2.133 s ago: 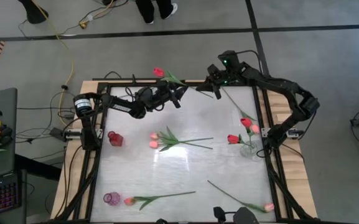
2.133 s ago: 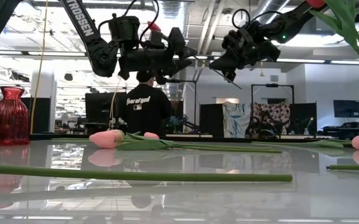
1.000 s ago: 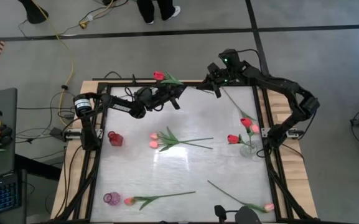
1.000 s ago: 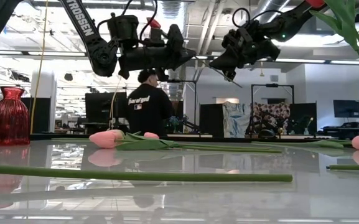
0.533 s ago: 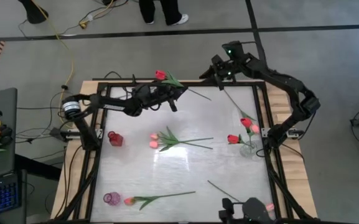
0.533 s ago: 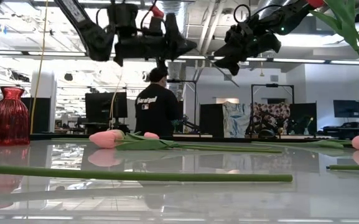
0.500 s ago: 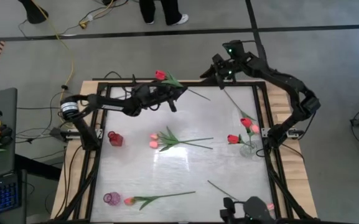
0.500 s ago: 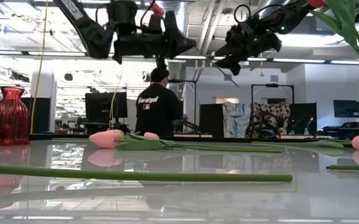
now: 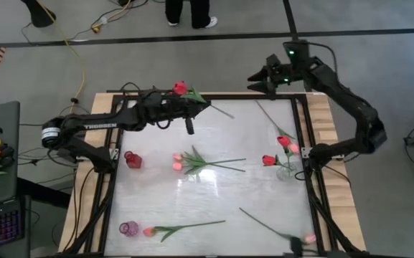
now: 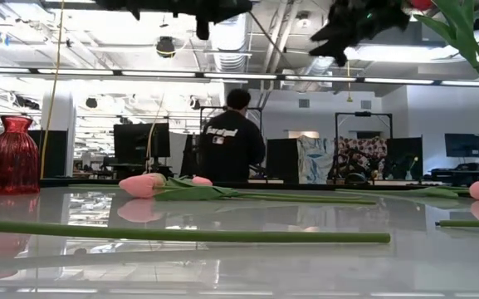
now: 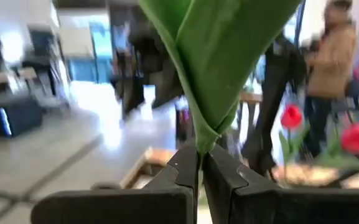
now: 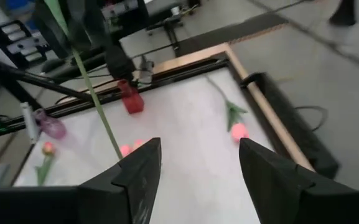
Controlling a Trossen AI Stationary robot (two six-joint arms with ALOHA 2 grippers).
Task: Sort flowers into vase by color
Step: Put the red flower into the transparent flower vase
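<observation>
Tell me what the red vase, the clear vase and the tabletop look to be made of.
Red vase: probably translucent tinted glass, ribbed, light glowing through it. Clear vase: clear glass or plastic, since the stems show through it; I cannot tell which. Tabletop: a smooth, glossy pale surface that mirrors the tulips and ceiling lights; the material itself is unclear.

Three vases (image 9: 133,159) stand on the table (image 9: 264,193), with about nine tulips (image 9: 192,160) in view.
</observation>
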